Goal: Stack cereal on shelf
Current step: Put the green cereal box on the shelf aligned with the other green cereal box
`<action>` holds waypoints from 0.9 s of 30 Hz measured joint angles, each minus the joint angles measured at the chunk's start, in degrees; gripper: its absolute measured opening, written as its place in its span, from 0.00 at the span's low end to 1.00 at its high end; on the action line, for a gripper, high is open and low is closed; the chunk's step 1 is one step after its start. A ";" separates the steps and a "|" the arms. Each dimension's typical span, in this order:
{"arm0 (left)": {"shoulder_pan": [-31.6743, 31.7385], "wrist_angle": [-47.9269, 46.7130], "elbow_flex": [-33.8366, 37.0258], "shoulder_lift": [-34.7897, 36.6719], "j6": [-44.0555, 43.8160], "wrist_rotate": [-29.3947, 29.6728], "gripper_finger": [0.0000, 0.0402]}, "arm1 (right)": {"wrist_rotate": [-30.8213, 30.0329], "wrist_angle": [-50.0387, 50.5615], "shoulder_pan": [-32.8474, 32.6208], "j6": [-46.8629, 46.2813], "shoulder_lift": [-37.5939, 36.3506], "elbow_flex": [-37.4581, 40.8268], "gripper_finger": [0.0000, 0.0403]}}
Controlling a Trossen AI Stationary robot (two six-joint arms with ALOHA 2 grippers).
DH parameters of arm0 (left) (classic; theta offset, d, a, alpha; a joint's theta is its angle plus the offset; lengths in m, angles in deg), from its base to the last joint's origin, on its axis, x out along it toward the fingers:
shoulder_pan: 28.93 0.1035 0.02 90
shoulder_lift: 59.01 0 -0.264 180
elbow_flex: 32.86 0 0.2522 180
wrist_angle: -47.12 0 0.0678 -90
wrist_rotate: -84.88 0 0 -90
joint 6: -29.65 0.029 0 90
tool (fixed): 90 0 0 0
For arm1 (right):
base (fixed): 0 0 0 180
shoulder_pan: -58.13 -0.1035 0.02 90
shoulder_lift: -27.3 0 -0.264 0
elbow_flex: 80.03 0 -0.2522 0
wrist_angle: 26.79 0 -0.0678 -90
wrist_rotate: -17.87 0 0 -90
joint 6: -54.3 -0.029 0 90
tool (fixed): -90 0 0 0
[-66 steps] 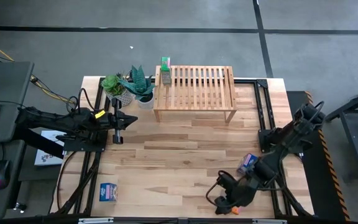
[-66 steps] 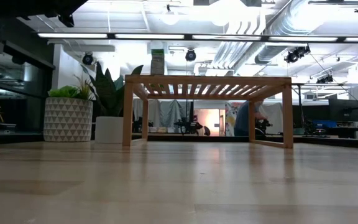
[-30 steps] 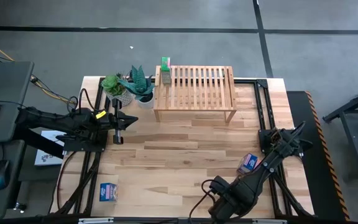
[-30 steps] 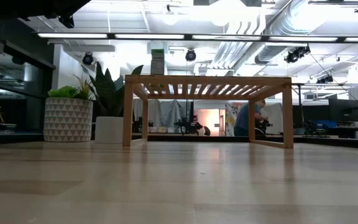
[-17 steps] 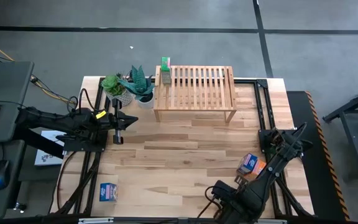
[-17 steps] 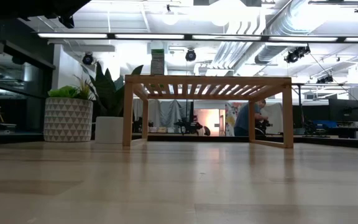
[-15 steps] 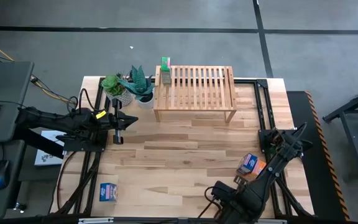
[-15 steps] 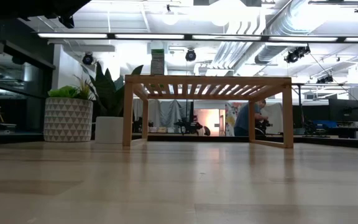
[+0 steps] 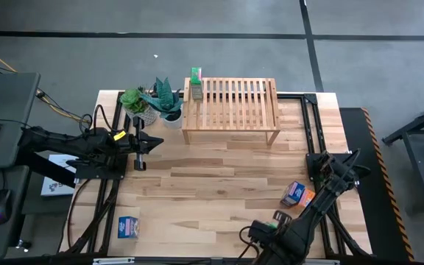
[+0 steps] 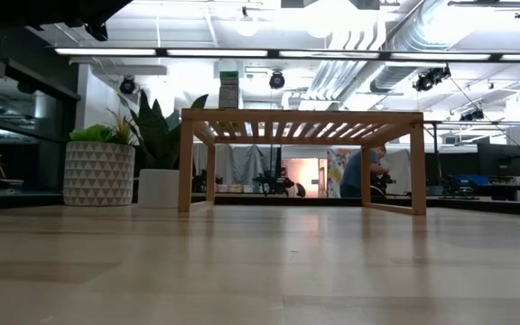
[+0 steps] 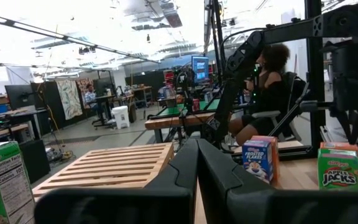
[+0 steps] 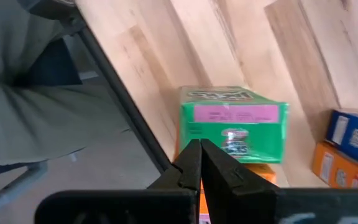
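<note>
The left gripper (image 9: 140,144) is held closed over the left side of the table (image 9: 219,184), with nothing between its fingers, which are seen pressed together in the left wrist view. Near the table's front left corner a blue cereal box (image 9: 129,227) is laid flat. Two potted plants (image 9: 153,103) are placed at the back, just left of the shelf (image 9: 231,107). One green cereal box (image 9: 195,83) is stood upright on the shelf's back left corner. At the front right, a blue box (image 9: 294,193) and an orange box (image 9: 306,197) are found side by side. The right gripper (image 9: 271,234) is now closed and empty at the front edge, just beside another green box (image 12: 235,123).
</note>
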State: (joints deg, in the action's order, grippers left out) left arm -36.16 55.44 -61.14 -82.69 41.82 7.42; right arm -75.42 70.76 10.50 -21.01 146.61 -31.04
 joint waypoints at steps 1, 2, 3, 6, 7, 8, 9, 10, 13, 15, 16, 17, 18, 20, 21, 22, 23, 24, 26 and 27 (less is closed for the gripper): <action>0.00 0.00 0.00 0.02 0.00 0.00 0.00 | 0.19 0.44 0.00 -0.52 0.00 0.00 0.00; 0.02 0.00 0.00 0.01 0.01 0.00 0.00 | 0.28 0.93 0.00 -0.77 0.02 0.00 0.00; 0.00 0.00 0.00 0.00 0.00 0.02 0.00 | 0.19 1.33 0.00 -0.86 0.00 0.00 0.00; 0.01 0.00 0.00 0.01 0.00 0.01 0.00 | -0.58 1.29 -0.02 -0.87 0.00 0.00 0.00; 0.02 0.00 0.00 0.02 0.00 0.01 0.00 | -0.57 1.30 -0.02 -0.79 0.00 0.00 0.00; 0.01 0.00 0.00 0.02 0.00 0.00 0.00 | -0.57 1.30 -0.02 -0.78 0.00 0.00 0.00; 0.01 0.00 0.00 0.01 0.01 0.02 0.00 | -0.56 1.29 -0.04 -0.81 0.00 0.00 0.00; 0.02 0.00 0.00 0.02 0.00 0.02 0.00 | -0.54 1.29 -0.04 -0.94 0.00 0.00 0.00; 0.01 0.00 0.00 0.01 0.00 0.00 0.00 | -0.61 1.30 -0.04 -1.17 0.00 0.00 0.00; 0.00 0.00 0.00 0.02 0.00 0.00 0.00 | -0.59 0.31 -0.04 -1.18 -0.08 1.05 0.00; 0.02 0.00 0.00 0.02 0.02 0.01 0.00 | -0.51 -0.32 -0.04 -1.18 -0.11 2.06 0.00; 0.02 0.00 0.00 0.00 0.01 0.00 0.00 | 0.51 -0.79 -0.04 -1.18 -0.06 3.21 0.00; 0.00 0.00 0.00 0.00 0.02 0.00 0.00 | 2.87 -1.41 -0.01 -1.20 -0.01 4.42 0.00; 0.00 0.00 0.00 0.02 0.02 0.02 0.00 | 5.74 -2.10 0.13 -1.62 0.04 5.53 0.00; 0.00 0.10 0.00 0.00 0.02 0.00 0.00 | 4.74 -2.13 0.18 -1.59 -0.13 5.53 0.00; 0.02 0.21 0.00 0.00 0.00 0.02 0.00 | 3.74 -2.24 0.20 -1.18 -0.30 5.50 0.00; 0.01 0.31 0.00 0.02 0.02 0.01 0.00 | 3.02 -2.55 0.27 -1.07 -0.47 5.45 0.00; 0.02 0.37 0.00 0.01 0.02 0.01 0.00 | 2.12 -2.78 0.35 -0.98 -0.61 5.29 0.00; 0.02 0.39 0.00 0.02 0.02 0.00 0.00 | 1.13 -2.64 0.44 -0.94 -0.87 5.27 0.00; 0.02 0.39 0.00 0.00 0.02 0.00 0.00 | 0.90 -2.33 0.44 -0.94 -0.90 5.27 0.00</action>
State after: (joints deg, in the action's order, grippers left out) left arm -36.14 55.84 -61.14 -82.69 41.84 7.42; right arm -74.52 68.43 10.93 -21.95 145.71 -25.77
